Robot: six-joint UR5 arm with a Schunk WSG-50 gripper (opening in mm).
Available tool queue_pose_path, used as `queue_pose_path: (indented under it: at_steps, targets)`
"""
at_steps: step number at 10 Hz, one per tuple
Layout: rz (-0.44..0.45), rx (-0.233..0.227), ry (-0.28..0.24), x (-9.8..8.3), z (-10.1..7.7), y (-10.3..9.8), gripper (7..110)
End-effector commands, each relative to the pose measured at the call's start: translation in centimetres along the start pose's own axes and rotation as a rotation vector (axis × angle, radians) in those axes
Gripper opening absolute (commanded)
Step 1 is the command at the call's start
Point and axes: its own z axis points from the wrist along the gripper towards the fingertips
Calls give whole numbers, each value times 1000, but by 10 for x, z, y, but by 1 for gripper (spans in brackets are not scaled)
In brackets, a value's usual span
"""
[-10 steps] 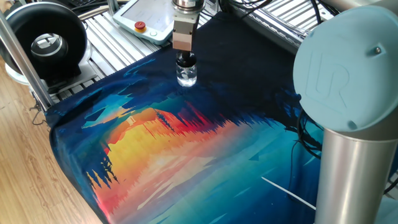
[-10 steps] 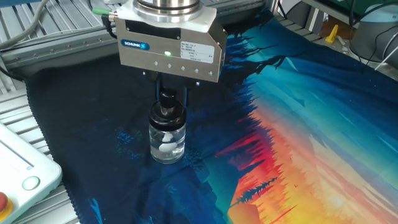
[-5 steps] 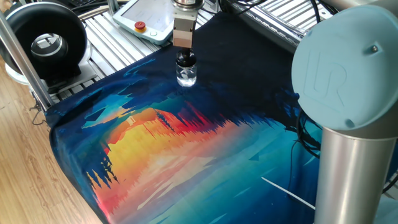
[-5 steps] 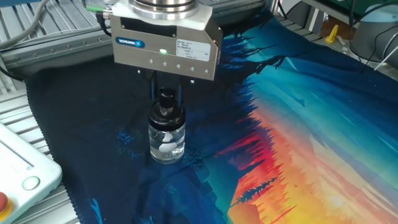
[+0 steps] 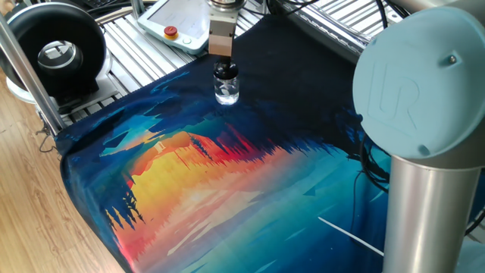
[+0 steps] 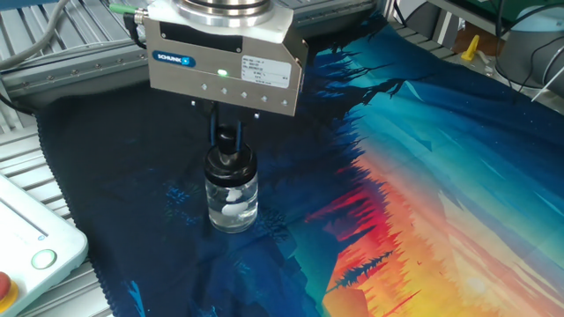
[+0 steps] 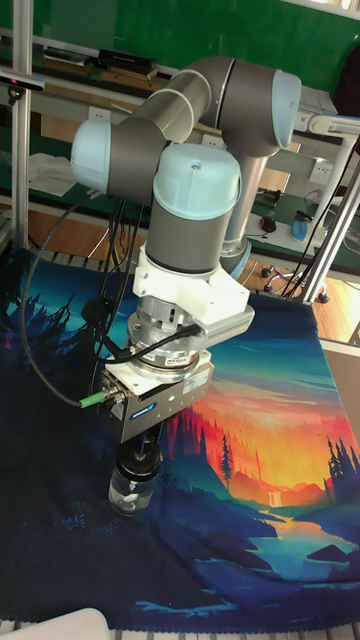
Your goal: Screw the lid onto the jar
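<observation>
Looking down at an angle from the fixed cameras, you are seeing your tool's fingers pinching the lid [image 6: 229, 157] atop the upright jar [image 6: 232, 195], axes lining up.

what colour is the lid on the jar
Black; the lid on the clear glass jar shows best in the other fixed view.

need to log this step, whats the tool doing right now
Tool: shut on the lid, which sits on the jar.
</observation>
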Motion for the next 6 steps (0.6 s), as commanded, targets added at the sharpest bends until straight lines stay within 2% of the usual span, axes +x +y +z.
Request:
queue_pose_path:
  at_steps: [1,2,6]
  targets:
    - [60,14,-4,1,1,-3,22]
    - [87,29,4,7,2,-7,7]
    - [187,44,35,10,-5,-8,7]
